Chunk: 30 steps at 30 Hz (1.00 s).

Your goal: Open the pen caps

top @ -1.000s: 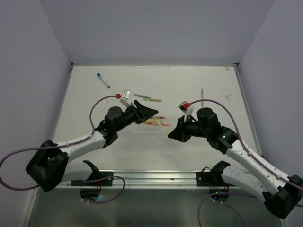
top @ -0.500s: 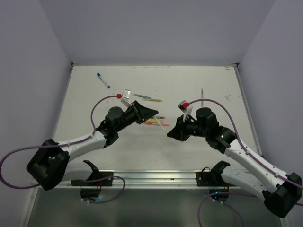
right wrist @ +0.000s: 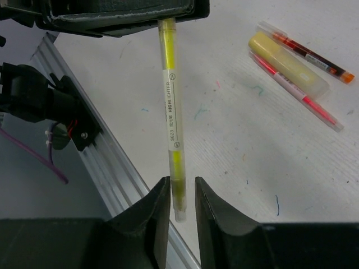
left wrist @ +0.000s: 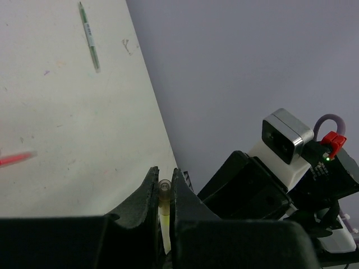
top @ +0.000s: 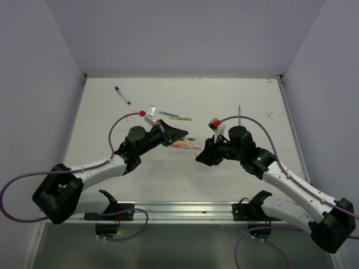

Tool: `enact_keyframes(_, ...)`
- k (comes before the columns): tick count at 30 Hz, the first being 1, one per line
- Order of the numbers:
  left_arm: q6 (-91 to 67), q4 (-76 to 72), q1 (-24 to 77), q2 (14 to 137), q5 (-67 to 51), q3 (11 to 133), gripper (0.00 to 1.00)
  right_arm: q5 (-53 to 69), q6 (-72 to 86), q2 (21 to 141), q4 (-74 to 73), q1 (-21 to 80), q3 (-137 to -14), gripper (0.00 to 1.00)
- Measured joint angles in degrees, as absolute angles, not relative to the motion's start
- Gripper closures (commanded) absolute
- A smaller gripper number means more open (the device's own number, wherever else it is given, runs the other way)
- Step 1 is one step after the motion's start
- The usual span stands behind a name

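My left gripper point(left wrist: 164, 180) is clenched on one end of the yellow highlighter point(right wrist: 169, 101), which hangs in the air over the middle of the table point(right wrist: 241, 151), bridging across to my right gripper point(right wrist: 182, 193). The right jaws stand slightly apart: the other end sits between them with a sliver of daylight on one side, so I judge nothing is pinched there.

That is my worry. With only one end held, any pull from the left arm just drags the whole pen along, and the pen cap stays on (I can't make out which end carries it). If the right jaws close off-centre they could lever the pen sideways out of the left grip, dropping it towards the near rail point(right wrist: 112, 162) or onto the loose pens point(right wrist: 291, 70) just behind the left fingers.
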<state>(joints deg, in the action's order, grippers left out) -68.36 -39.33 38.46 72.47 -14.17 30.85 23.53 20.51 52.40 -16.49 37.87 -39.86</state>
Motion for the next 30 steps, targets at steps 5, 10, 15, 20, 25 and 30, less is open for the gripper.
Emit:
enact_keyframes(5,-68.38,-39.48,38.68,73.76,-14.63,30.87,1.00,23.51,20.49,56.47,-15.18,37.87,-40.29,0.62)
enact_keyframes(10,-68.36,-39.51,38.72,74.32,-14.76,30.92,1.00,23.53,20.60,62.00,-13.43,38.00,-43.03,0.65)
enact_keyframes(15,-67.94,-39.33,38.70,74.43,-14.41,31.40,1.00,24.27,21.04,66.89,-10.68,38.98,-45.95,1.00)
enact_keyframes(20,-67.92,-36.21,38.28,74.63,-12.67,31.97,1.00,21.34,21.37,68.93,-10.68,41.25,-46.81,1.00)
enact_keyframes(25,-68.47,-30.81,35.03,74.70,-15.99,33.71,1.00,9.37,22.00,68.16,-9.37,47.51,-45.56,1.00)
enact_keyframes(30,-68.38,-27.27,22.85,77.06,-16.16,42.09,1.00,3.62,24.14,63.90,-12.82,54.65,-39.53,1.00)
